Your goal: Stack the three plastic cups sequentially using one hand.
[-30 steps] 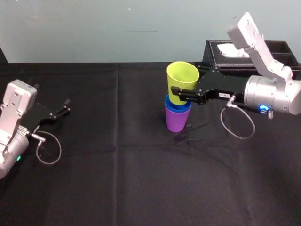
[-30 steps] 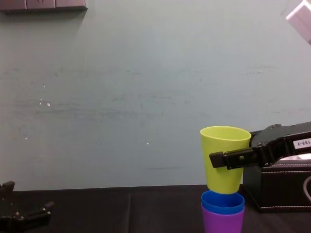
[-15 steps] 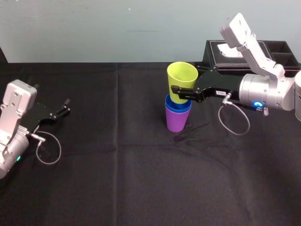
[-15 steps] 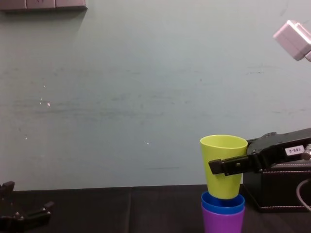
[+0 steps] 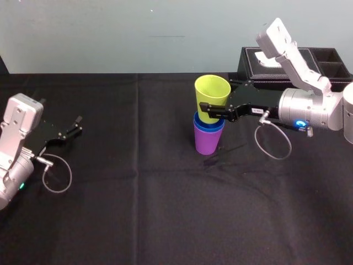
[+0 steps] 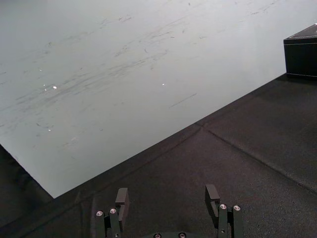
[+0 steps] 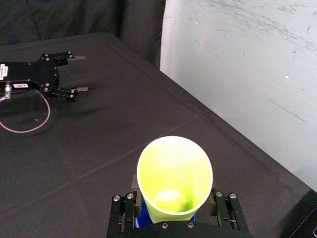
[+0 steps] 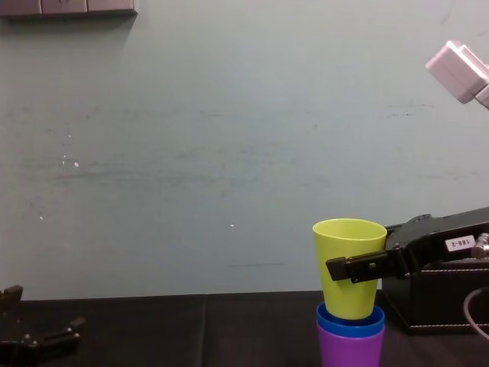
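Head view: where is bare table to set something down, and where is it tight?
Free: the whole near half of the table, and the middle strip between the left gripper and the purple cup. Crowded: back right, where the right gripper holds the yellow-green cup in the blue cup, the black box close behind.

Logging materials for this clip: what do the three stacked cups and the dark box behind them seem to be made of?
Yellow-green cup: probably plastic, with a smooth, seamless, evenly coloured wall and a thin rim. Blue cup and purple cup: likely the same plastic, with the same flat colour and soft sheen. Black box: looks like a leather-like covering, going by the pale stitching along its edges; uncertain.
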### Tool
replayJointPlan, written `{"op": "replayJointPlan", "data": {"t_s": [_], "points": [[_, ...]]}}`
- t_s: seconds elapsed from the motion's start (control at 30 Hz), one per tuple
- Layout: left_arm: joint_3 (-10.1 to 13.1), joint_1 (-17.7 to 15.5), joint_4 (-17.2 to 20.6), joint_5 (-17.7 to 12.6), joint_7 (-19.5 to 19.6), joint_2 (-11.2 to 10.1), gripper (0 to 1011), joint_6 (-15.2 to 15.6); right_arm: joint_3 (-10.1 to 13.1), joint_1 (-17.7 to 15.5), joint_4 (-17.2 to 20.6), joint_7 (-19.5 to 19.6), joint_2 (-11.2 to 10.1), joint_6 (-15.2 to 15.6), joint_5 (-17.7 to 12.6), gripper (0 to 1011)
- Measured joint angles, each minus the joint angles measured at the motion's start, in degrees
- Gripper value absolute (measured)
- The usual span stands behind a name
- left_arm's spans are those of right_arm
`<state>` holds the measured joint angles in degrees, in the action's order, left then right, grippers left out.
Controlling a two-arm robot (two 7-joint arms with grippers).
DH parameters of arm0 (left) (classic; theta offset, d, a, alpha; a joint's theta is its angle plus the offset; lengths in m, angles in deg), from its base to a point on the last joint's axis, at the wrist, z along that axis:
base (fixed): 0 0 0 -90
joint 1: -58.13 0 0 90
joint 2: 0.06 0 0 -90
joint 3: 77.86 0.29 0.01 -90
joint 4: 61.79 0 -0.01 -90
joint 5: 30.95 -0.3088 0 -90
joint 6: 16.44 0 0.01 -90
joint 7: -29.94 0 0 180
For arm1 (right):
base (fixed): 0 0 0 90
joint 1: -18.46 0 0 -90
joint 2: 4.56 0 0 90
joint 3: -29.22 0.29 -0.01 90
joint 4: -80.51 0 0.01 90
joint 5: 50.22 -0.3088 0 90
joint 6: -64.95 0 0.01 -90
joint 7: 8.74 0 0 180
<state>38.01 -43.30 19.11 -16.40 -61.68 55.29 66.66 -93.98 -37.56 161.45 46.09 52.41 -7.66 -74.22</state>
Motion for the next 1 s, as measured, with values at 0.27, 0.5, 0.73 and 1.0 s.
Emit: {"op": "replayJointPlan", "data": {"t_s": [0.27,0.5,0.73,1.0], "points": [[0.0,0.0,0.0,0.0,0.0,0.0,1011,0.0,-0.1,-0.2,-0.1,-0.1,0.2,-0.1,0.1,728],[0.0,0.0,0.0,0.0,0.0,0.0,1011,0.0,-0.1,-0.5,-0.2,-0.3,0.2,-0.1,0.1,726],[0.0,0.0,0.0,0.0,0.0,0.0,1011,0.0,-0.1,-1.0,-0.1,-0.3,0.0,0.0,0.1,726],[0.0,0.0,0.0,0.0,0.0,0.0,1011,0.0,-0.1,-1.5,0.1,-0.1,0.0,0.3,0.1,726]]}}
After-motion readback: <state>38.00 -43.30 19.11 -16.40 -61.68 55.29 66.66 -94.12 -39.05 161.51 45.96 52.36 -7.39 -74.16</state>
